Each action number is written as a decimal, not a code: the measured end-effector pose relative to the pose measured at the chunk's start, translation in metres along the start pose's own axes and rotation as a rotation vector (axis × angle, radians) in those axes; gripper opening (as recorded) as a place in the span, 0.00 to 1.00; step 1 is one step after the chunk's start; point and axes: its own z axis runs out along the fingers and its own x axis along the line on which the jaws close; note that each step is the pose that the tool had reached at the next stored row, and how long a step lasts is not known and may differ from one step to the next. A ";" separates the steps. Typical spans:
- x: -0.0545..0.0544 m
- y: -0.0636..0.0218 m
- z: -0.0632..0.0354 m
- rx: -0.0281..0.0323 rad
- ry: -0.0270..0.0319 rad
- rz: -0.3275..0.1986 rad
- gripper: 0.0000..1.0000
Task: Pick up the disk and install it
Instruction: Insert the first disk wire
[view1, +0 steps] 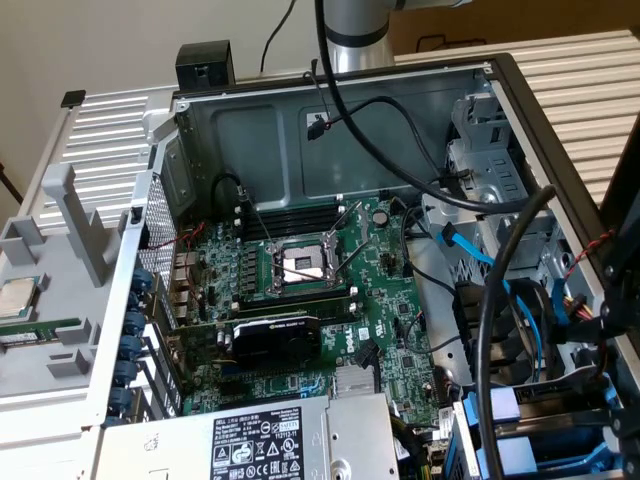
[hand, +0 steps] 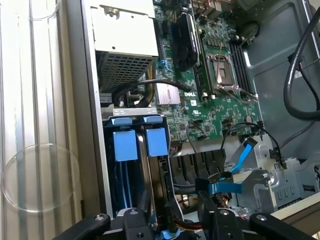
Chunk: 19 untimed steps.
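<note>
At the exterior view's left, a grey tray (view1: 40, 340) holds a small square chip (view1: 15, 297). This is not the task's thing, so the pincer should leave it alone.

In the middle lies the open computer case (view1: 300, 130), with the green board (view1: 300, 290) flat inside it. The big grey power box (view1: 250, 440) sits near the front edge.

At the exterior view's right, in the corner of the case just beside the power box, is the drive bay. Two blue carriers stand there side by side on their edges, down in the slots. The disk (hand: 156, 142) looks to be one of them (view1: 515, 450), but the pictures do not tell which.

The pincer (hand: 174, 212) hovers over this bay. Its two fingers (hand: 139, 220) are spread wide apart and nothing can be seen gripped between them. One finger lines up near the wall between the two carriers.

The work seems to be right at the slot. To do it well, the pincer should stay straight in line with the slot and not tilt, so the blue frame slides and does not jam. The fingers should touch only the blue frame, not the thin wall beside it.

There are hazards close by. A blue flat cable (hand: 240, 157) and thick black cables (view1: 490, 330) hang near the bay. Slow, small moves would keep the fingers from snagging them.
</note>
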 end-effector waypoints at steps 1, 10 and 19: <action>0.001 -0.0002 0.0004 -0.0027 -0.0031 -0.002 0.50; 0.005 -0.0015 0.0022 -0.0294 -0.0401 -0.023 0.50; 0.009 -0.0057 0.0020 -0.0492 -0.0588 -0.037 0.50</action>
